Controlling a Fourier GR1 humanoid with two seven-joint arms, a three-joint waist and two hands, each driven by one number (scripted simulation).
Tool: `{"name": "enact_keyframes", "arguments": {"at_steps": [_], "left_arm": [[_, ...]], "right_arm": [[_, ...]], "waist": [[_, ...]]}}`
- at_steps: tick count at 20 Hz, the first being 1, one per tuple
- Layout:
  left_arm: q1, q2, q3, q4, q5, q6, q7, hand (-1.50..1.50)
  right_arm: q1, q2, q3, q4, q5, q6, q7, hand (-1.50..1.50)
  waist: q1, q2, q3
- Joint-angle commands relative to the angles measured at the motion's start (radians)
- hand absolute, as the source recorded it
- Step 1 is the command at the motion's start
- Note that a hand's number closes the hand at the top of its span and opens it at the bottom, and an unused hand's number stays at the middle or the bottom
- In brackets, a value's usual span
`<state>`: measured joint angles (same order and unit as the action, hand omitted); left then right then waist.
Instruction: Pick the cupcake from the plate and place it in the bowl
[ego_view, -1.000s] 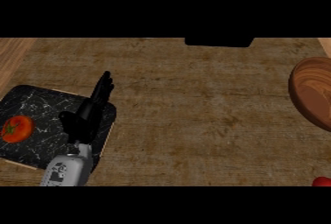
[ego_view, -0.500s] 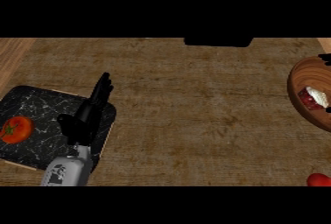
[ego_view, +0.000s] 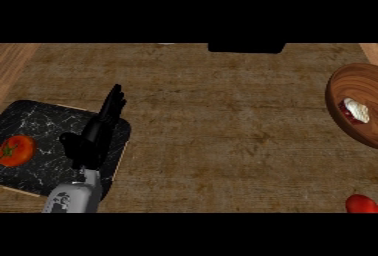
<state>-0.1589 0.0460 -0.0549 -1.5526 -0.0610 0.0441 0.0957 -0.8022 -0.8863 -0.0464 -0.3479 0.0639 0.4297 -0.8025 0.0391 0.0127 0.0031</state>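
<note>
A cupcake with white frosting and a red wrapper lies on its side in a round wooden dish at the right edge of the head view. I cannot tell whether this dish is the plate or the bowl. My left hand is far from it at the lower left, open with its fingers straight and pointing away from me. It rests over the right edge of a black marbled slab. My right hand does not show.
A red tomato sits on the slab's left part. Another red round thing peeks in at the lower right corner. A dark block stands at the counter's far edge. Brown counter top stretches between the slab and the dish.
More of the wooden dish has come into view at the right, and the cupcake in it now shows. My left hand has stayed where it was.
</note>
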Motion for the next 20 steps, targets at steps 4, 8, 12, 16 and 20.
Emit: {"name": "enact_keyframes", "arguments": {"at_steps": [4,8,12,16,20], "left_arm": [[-0.016,0.009,0.012,-0.023,0.015,-0.009,0.035,0.0],[-0.005,0.004,0.012,0.003,0.004,-0.002,-0.015,0.0],[-0.012,-0.032,-0.023,0.003,-0.028,0.032,0.0,0.0],[-0.001,-0.008,0.009,-0.003,0.004,0.009,0.01,0.0],[-0.009,-0.014,0.002,-0.009,0.001,0.013,0.024,0.0]], "right_arm": [[-0.039,-0.082,-0.056,0.098,-0.073,0.289,0.008,-1.5],[-0.002,-0.114,-0.081,0.109,-0.121,0.401,0.018,-1.5],[0.045,-0.129,-0.073,0.079,-0.133,0.467,0.011,-1.5],[0.086,-0.159,-0.079,0.037,-0.157,0.503,-0.002,-1.5],[0.131,-0.135,-0.068,0.012,-0.17,0.497,0.006,-1.5]], "waist": [[0.0,0.001,0.001],[-0.003,0.006,0.003],[-0.014,0.007,0.006],[-0.018,0.005,0.007],[-0.014,0.004,0.007]]}}
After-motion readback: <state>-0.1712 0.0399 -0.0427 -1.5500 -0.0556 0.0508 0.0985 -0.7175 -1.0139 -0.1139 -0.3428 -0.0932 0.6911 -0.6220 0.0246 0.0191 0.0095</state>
